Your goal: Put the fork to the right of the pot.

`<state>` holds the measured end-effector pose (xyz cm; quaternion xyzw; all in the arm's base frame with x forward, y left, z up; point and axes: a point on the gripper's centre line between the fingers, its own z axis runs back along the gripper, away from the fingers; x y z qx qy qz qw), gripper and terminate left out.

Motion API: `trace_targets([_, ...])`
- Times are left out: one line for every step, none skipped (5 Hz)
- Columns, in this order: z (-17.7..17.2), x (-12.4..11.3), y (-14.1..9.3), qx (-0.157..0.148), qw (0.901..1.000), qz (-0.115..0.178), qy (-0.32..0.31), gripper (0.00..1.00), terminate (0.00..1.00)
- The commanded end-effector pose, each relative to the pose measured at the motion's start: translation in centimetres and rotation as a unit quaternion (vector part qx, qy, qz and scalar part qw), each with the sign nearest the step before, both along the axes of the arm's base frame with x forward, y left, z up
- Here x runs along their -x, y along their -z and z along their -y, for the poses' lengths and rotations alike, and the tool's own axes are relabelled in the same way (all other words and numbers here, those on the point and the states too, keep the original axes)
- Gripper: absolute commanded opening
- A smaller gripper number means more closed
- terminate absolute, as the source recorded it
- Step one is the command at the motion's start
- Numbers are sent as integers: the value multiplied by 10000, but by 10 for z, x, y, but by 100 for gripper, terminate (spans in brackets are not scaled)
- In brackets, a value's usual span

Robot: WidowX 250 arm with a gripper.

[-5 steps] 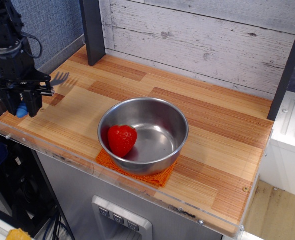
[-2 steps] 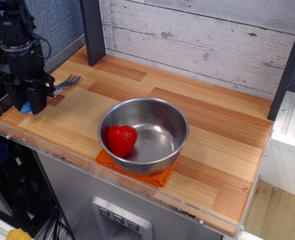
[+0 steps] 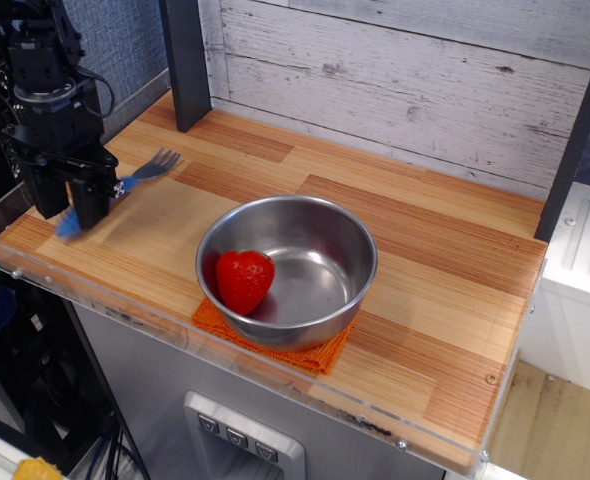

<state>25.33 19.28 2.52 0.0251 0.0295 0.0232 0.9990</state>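
Observation:
My black gripper (image 3: 72, 208) is at the table's left end, opening to let go of the fork (image 3: 135, 180). The fork's blue handle pokes out below the fingers and its silver tines point right and away, above the wood. The pot (image 3: 287, 268), a shiny steel bowl, stands near the front edge to the right of the gripper. It sits on an orange cloth (image 3: 275, 340) and holds a red strawberry (image 3: 244, 280). The gripper is well left of the pot.
A dark post (image 3: 185, 62) stands at the back left and another at the far right (image 3: 575, 130). A whitewashed plank wall (image 3: 405, 80) backs the wooden table (image 3: 445, 290). The table's front edge has a clear plastic lip.
The gripper has moved to the right and a little away from the front edge, carrying the fork with it. The pot and strawberry have not moved.

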Motion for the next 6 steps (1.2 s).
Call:
trace_targets([-9,8,-62,-370,9976,537,-243,100,0])
trace_targets([-14,19,-105,-98,9893,963,-1091,100,0])
trace_targets([0,19,-132,-38,9846,1313,-1156,100,0])
trace_targets([28,3,-139,349,9867,1449,-646,100,0])
trace_targets([67,-21,-142,525,9877,1408,422,100,0])
trace_targets([97,-36,-147,513,9843,1403,939,100,0])
